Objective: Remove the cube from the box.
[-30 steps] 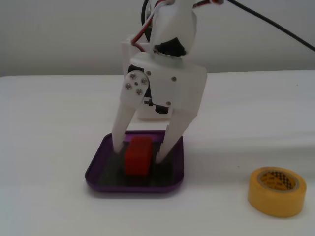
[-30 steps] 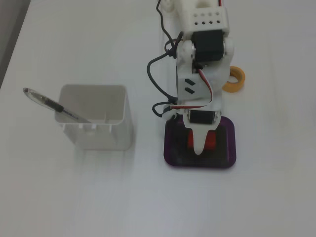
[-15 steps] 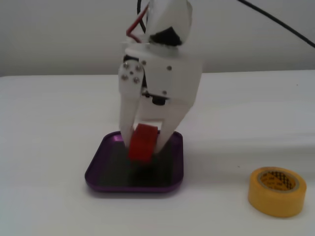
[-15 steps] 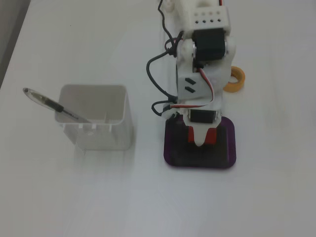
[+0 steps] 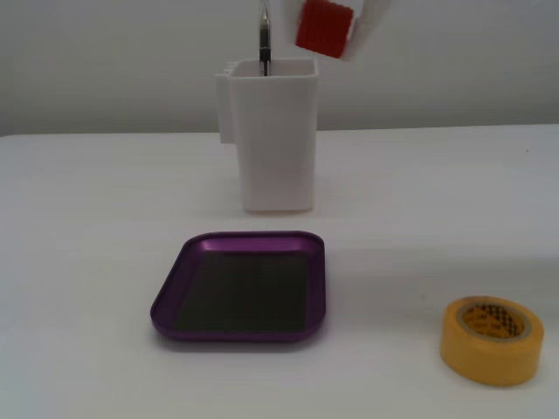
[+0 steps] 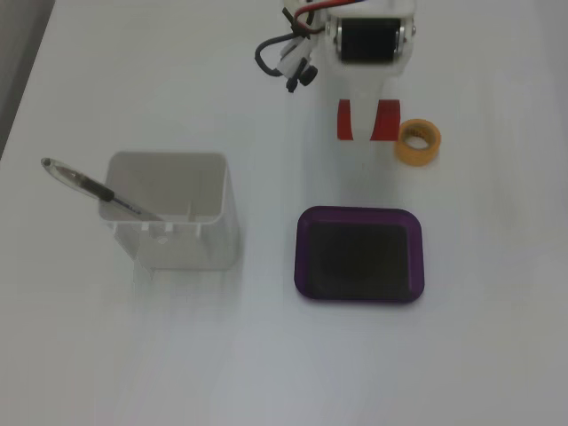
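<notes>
Red cube (image 5: 324, 27) is sitting clamped in the gripper (image 5: 336, 35), lifted well clear of the table — in a fixed view it's showing at the top edge, above and just right of the white container (image 5: 276, 135). In another fixed view the cube (image 6: 383, 122) is showing as red on both sides of a white finger (image 6: 365, 106), with the gripper (image 6: 366, 124) reaching down from the arm (image 6: 367, 40) at the top, fingers closed on the block.

Purple tray (image 5: 244, 286) is lying flat on the white table (image 5: 87, 262), dark floor bare; from above the tray (image 6: 358, 254) is sitting below the gripper. Yellow tape roll (image 6: 418, 141) is resting just right of the cube, apart from the tray. A pen (image 6: 98, 188) is leaning in the white container (image 6: 173, 213), left of the tray.
</notes>
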You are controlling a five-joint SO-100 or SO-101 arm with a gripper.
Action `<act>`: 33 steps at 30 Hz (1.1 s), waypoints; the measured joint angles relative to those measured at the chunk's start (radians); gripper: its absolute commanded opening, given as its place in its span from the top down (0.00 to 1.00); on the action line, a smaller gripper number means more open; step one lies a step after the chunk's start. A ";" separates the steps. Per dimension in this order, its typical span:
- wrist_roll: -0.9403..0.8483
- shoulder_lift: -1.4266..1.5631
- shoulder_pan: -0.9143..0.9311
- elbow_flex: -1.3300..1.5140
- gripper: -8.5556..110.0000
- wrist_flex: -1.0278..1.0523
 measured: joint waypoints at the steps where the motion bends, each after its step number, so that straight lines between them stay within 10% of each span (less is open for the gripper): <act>1: -0.015 0.031 0.009 0.058 0.93 0.000; 19: -0.124 0.483 0.117 1.324 0.93 -0.670; 33: -0.124 0.396 0.129 1.465 0.93 -0.923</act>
